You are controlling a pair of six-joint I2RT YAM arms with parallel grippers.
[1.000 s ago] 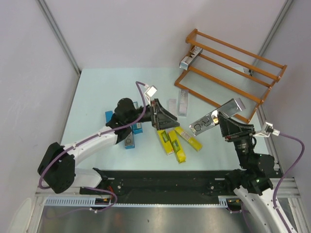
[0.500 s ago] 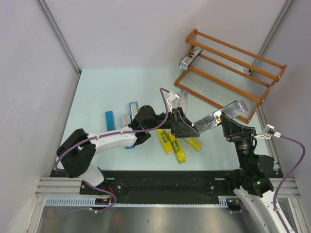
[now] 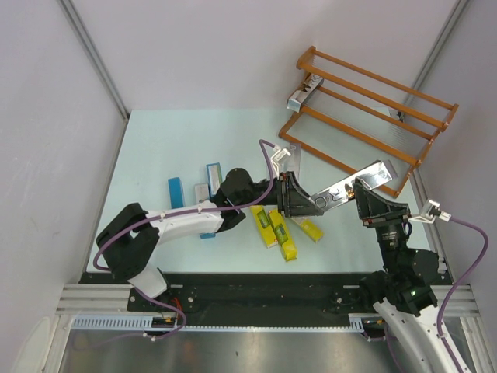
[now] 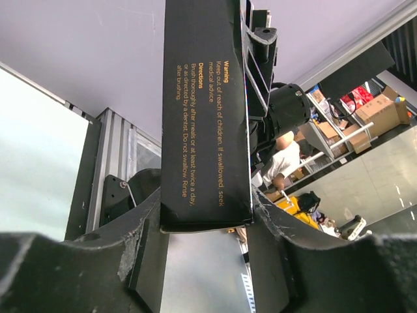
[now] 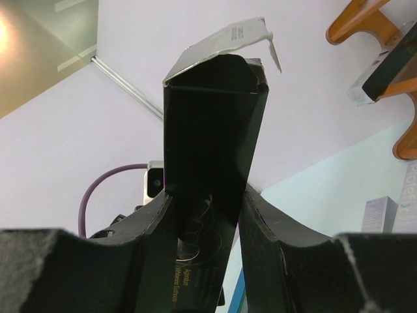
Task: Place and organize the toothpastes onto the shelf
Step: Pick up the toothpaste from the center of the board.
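Observation:
A silver toothpaste carton (image 3: 345, 185) hangs slanted in the air between my two grippers. My right gripper (image 3: 365, 191) is shut on its upper part, near the end with the open flap. In the right wrist view that carton (image 5: 212, 130) stands dark between the right gripper (image 5: 205, 195) fingers. My left gripper (image 3: 301, 199) is closed on the lower end; its wrist view shows the lettered carton (image 4: 205, 117) wedged between the left gripper (image 4: 207, 212) fingers. The orange shelf (image 3: 380, 78) stands at the far right with one silver carton (image 3: 304, 89) on its left end.
Three yellow cartons (image 3: 283, 235) lie under and near the left gripper. Blue cartons (image 3: 175, 191) lie further left beside the left arm. Another silver carton (image 3: 293, 158) lies by the shelf's near left corner. The shelf (image 5: 365, 19) shows at the right wrist view's upper right.
The left arm swung right from above the yellow cartons to the lower end of the raised silver carton, and its jaws closed on it. The right arm barely moved.

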